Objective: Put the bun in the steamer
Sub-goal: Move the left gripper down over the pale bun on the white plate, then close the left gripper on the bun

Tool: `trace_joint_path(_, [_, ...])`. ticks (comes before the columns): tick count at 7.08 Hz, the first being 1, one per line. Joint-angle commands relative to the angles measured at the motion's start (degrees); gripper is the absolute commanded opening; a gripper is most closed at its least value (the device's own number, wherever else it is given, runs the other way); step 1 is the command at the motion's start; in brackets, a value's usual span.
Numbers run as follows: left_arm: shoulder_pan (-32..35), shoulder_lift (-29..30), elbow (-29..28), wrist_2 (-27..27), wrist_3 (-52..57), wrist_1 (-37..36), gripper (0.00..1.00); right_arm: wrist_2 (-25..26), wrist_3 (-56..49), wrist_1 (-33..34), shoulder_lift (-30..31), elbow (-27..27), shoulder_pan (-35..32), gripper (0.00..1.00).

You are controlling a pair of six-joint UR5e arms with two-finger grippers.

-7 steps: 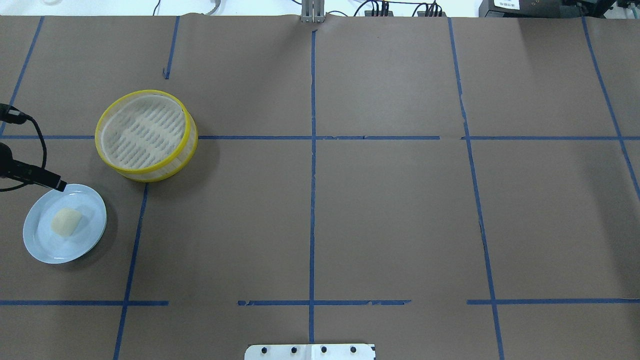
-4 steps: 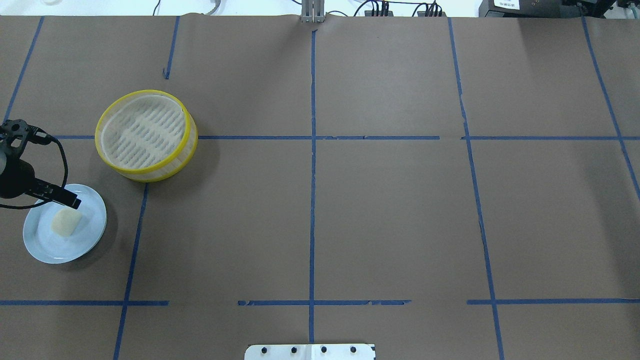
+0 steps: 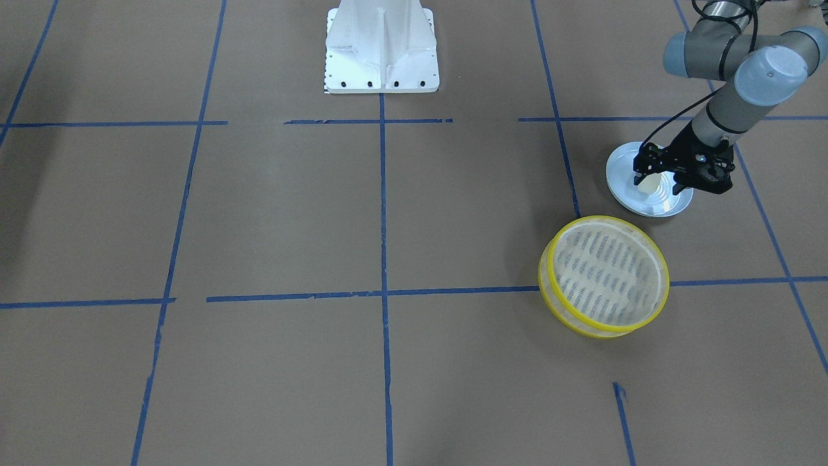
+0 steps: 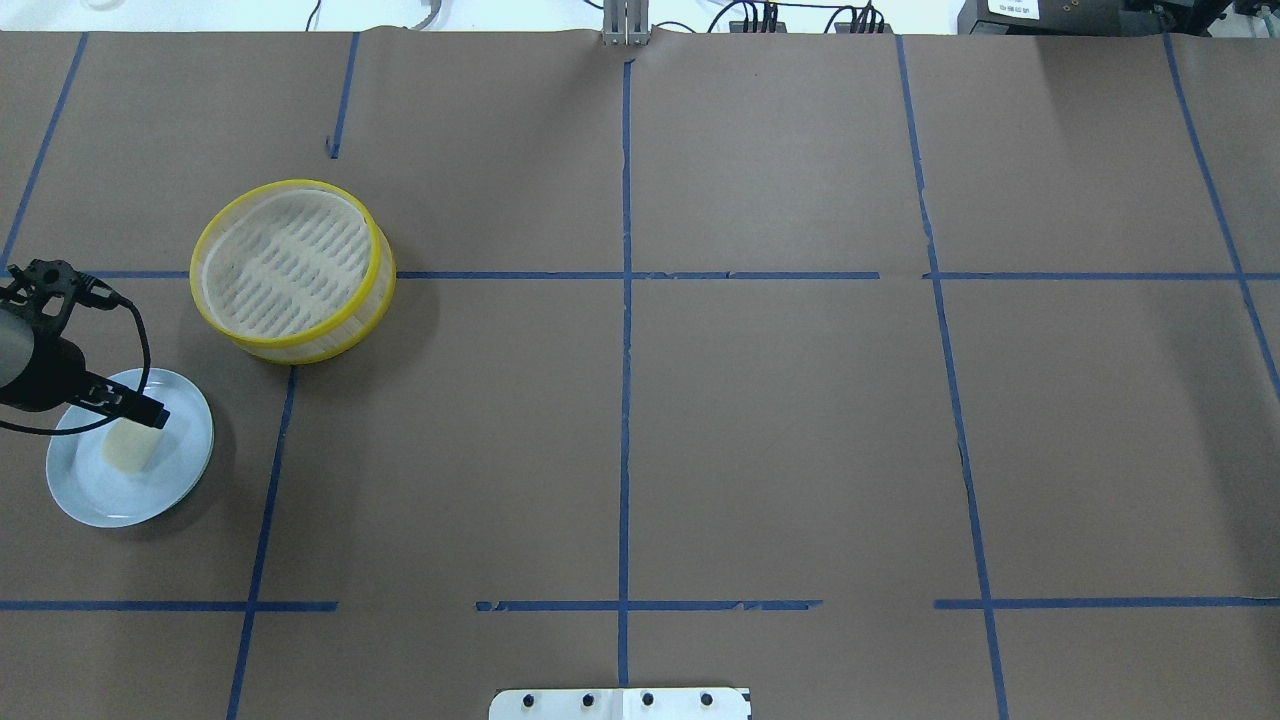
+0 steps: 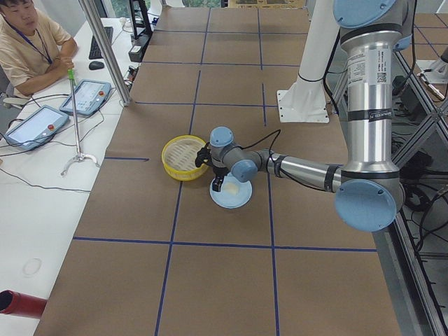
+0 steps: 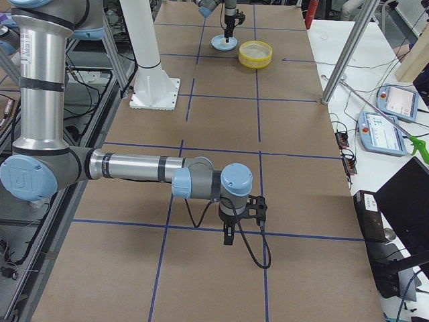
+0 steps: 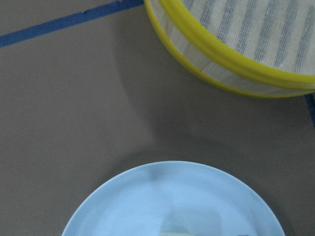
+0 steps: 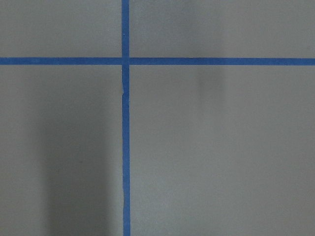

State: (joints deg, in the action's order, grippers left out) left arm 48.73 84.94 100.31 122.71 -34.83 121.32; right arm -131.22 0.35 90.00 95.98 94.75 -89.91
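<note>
Overhead view, read from its left edge. The left claw [image 4: 148, 414] comes in from 9 o'clock and hangs low over a pale blue plate [image 4: 180, 472]. The plate sits on the desk [image 4: 780, 420] at about 8 o'clock from the desk's centre. The bun [image 4: 128, 452] lies near the middle of that plate, partly under the claw. In the front-facing view the left claw [image 3: 658, 182] stands wide, one jaw on either side of the bun [image 3: 649, 186] on the plate [image 3: 618, 175]. Whether either jaw touches the bun cannot be told. The left wrist view shows the far part of the plate [image 7: 123, 196] and a sliver of the bun [image 7: 172, 231] at 6 o'clock of that picture. The steamer [image 4: 300, 348] stands upright on the desk at 1 o'clock from the plate, near it but apart, with a strip of brown paper between them. In the left wrist view the steamer [image 7: 216, 54] fills the 1 o'clock corner. Blue tape [image 4: 625, 400] marks the desk into a grid. The right claw [image 6: 228, 236] shows only in the right-side view. It points down above the desk near a tape crossing, well apart from plate and steamer. It is wide open. The right wrist view shows brown paper and crossed blue tape [image 8: 125, 147].
</note>
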Motion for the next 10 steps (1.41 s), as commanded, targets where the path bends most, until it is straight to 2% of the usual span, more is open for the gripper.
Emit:
trace_joint_path(1, [-1.27, -0.3, -0.29, -0.02, -1.03, 0.14, 0.83, 0.0, 0.0, 0.0, 0.0, 0.0, 0.0, 1.0])
trace_joint_path(3, [-1.97, -1.44, -0.38, -0.11, -1.03, 0.93, 0.82, 0.0, 0.0, 0.0, 0.0, 0.0, 0.0, 1.0])
trace_joint_path(5, [-2.15, -3.89, -3.27, -0.11, -1.29, 9.15, 0.81, 0.0, 0.0, 0.0, 0.0, 0.0, 0.0, 1.0])
trace_joint_path(9, [-3.2, -3.47, -2.4, -0.63, -5.07, 9.64, 0.79, 0.0, 0.0, 0.0, 0.0, 0.0, 0.0, 1.0])
trace_joint_path(10, [-3.47, -3.46, -2.4, -0.98, -5.07, 9.64, 0.73, 0.0, 0.0, 0.0, 0.0, 0.0, 0.0, 1.0])
